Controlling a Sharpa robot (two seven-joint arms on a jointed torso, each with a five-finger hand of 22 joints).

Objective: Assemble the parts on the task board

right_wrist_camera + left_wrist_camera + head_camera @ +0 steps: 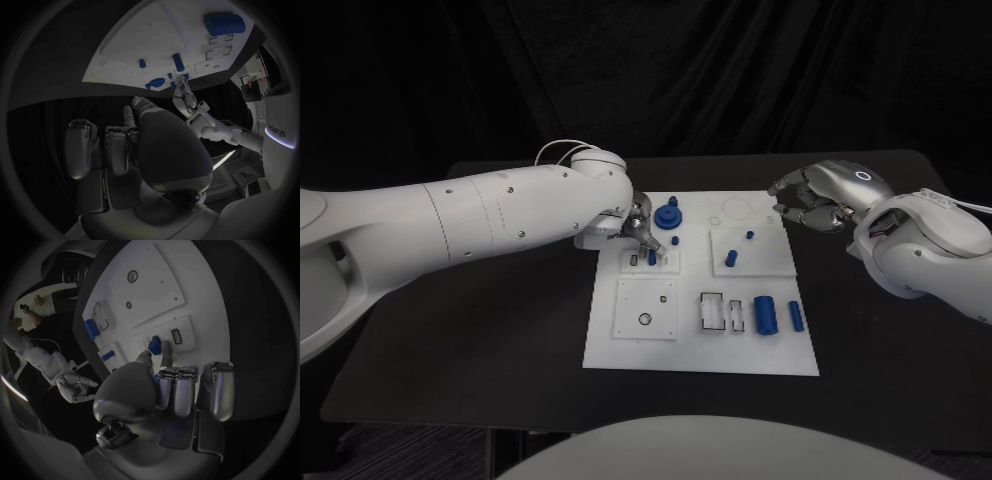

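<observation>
Left hand [635,226] over the task board's [701,352] upper left block, fingertips above a small blue peg [156,345] at the block. Right hand [815,200] off the board's upper right corner, above the table [473,330], fingers curled in, holding nothing. Blue cylinder [764,313] lies lower right on the board.
</observation>
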